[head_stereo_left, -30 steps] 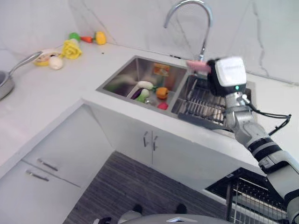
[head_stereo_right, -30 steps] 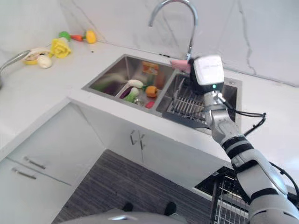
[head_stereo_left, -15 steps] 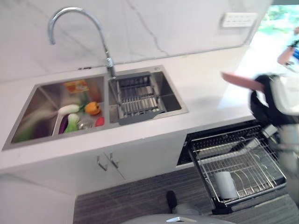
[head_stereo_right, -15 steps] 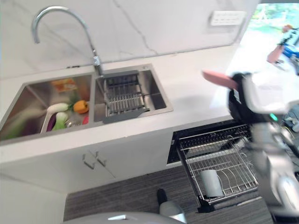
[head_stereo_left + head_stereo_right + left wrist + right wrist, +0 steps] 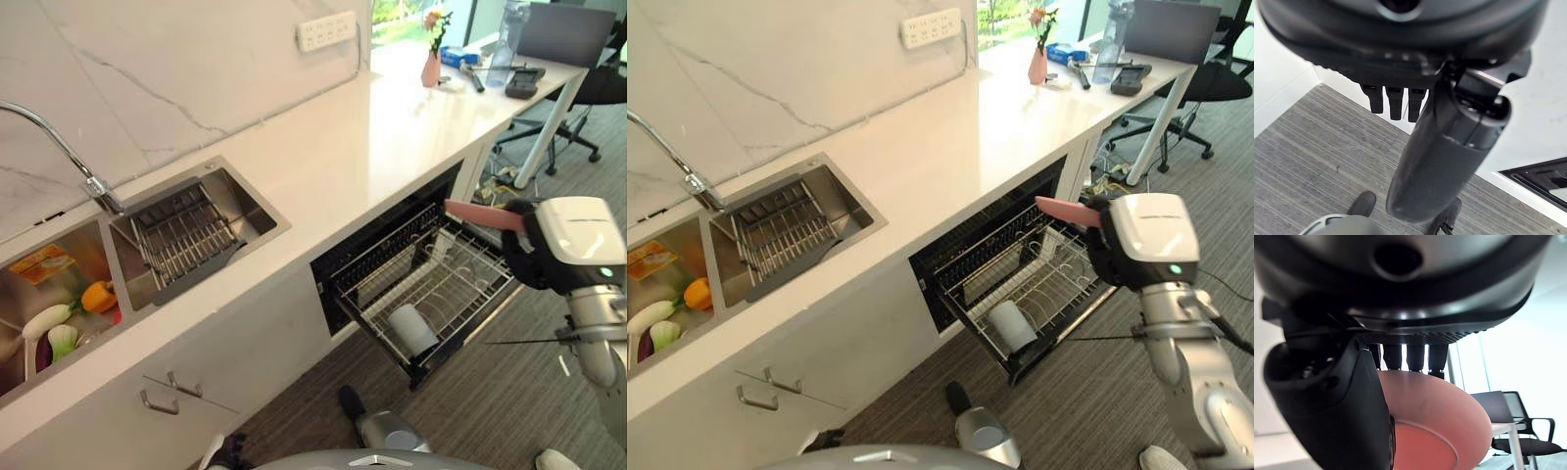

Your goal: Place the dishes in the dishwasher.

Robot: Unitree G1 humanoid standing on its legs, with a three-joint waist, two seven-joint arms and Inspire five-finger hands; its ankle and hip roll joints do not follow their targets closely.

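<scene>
Pink plate, pinched between thumb and fingers of the right hand, hangs upright at the frame's right above the pulled-out dishwasher rack, apparently for slotting in; the left hand is idle, fingers relaxed.

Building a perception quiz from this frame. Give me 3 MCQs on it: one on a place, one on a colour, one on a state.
1. Where is the white cup?
A. In the sink
B. In the pulled-out dishwasher rack
C. On the counter

2. What colour is the plate that the right hand carries?
A. Pink
B. Blue
C. Green

3. What is the state of the left hand?
A. Shut on a plate
B. Shut on a cup
C. Open, holding nothing

Answers:
1. B: the white cup lies in the dishwasher rack, near its front.
2. A: the right hand grips a pink plate, held above the rack.
3. C: the left hand hangs over the floor with straight fingers and nothing in it.
</scene>
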